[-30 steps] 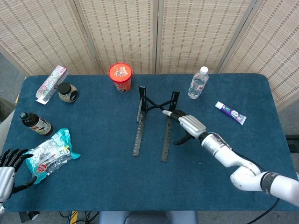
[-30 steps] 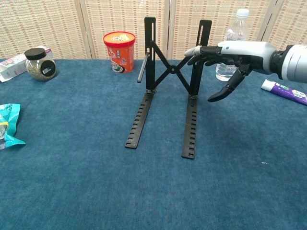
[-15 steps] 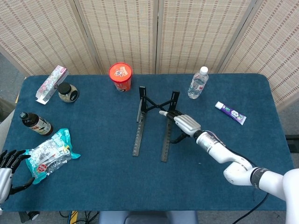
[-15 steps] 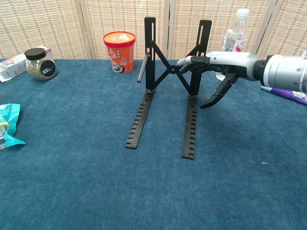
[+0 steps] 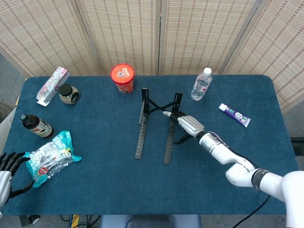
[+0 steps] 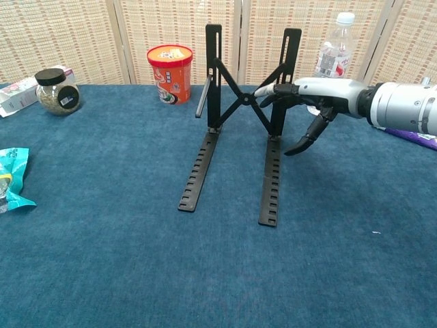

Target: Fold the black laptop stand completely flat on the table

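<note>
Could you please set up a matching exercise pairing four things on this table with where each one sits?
Things:
1. black folding laptop stand
2. red-lidded orange cup
3. clear plastic water bottle
4. teal crinkled snack bag

Places:
A. near the table's left front edge
B. far side, right of the stand
C. middle of the table
D. far side, left of the stand

Pairs: 1-C, 2-D, 3-B, 4-A

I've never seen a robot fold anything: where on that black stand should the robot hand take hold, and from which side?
Probably one of the two upright rear arms of the laptop stand, near its top, coming from the outer right side where the right robot hand already reaches. The arms stand vertical above the flat base rails, so pushing high likely folds them most easily.
</note>
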`<state>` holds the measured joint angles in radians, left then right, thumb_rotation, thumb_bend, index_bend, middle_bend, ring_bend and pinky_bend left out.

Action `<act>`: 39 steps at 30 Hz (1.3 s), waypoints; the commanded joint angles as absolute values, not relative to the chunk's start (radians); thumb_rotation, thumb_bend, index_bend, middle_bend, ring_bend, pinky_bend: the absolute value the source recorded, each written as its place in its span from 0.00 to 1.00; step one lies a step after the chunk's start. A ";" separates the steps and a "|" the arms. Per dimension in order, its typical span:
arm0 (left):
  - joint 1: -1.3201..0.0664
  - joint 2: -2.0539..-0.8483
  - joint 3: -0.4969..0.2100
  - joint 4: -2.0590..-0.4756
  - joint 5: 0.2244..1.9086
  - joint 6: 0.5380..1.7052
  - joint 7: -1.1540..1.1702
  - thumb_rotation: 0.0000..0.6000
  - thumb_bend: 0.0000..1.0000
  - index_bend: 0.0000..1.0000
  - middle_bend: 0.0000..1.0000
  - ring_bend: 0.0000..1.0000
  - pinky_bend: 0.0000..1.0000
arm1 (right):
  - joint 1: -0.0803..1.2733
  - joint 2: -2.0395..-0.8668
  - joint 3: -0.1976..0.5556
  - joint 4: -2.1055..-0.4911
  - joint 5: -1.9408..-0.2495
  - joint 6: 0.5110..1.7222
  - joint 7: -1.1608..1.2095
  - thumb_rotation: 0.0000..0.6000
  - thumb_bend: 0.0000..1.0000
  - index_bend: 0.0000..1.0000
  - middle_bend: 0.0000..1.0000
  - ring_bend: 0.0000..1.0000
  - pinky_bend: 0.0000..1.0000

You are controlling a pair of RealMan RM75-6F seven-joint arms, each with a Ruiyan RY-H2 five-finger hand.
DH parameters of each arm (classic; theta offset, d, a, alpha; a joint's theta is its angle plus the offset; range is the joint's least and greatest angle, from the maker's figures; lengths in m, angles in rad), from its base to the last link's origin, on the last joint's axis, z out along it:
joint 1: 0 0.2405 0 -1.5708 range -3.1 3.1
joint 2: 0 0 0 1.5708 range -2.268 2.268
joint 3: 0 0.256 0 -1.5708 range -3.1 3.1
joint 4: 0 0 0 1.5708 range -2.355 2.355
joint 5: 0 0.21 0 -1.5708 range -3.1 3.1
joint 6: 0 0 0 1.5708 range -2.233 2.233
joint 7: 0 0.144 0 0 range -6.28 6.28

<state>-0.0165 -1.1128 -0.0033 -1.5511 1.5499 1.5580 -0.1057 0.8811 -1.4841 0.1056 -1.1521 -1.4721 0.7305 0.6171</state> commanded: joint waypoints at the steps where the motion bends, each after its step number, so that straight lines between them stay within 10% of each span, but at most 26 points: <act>1: -0.016 -1.113 -0.003 -1.551 1.548 1.557 -0.105 1.00 0.16 0.25 0.17 0.10 0.02 | 0.881 -1.485 0.099 -1.154 -1.481 0.735 0.624 1.00 0.00 0.00 0.13 0.00 0.02; 23: -0.011 -1.111 -0.005 -1.555 1.544 1.558 -0.100 1.00 0.16 0.25 0.16 0.10 0.02 | 0.909 -1.529 0.090 -1.063 -1.494 0.727 0.674 1.00 0.00 0.00 0.13 0.00 0.02; 39: -0.010 -1.108 -0.003 -1.561 1.552 1.559 -0.096 1.00 0.16 0.25 0.16 0.10 0.02 | 0.882 -1.390 0.075 -1.329 -1.585 0.880 0.687 1.00 0.00 0.00 0.13 0.00 0.02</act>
<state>-0.0104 -1.1083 -0.0035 -1.5605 1.5513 1.5588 -0.0969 0.8793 -1.3960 0.0686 -1.3182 -1.5790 0.8718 0.6812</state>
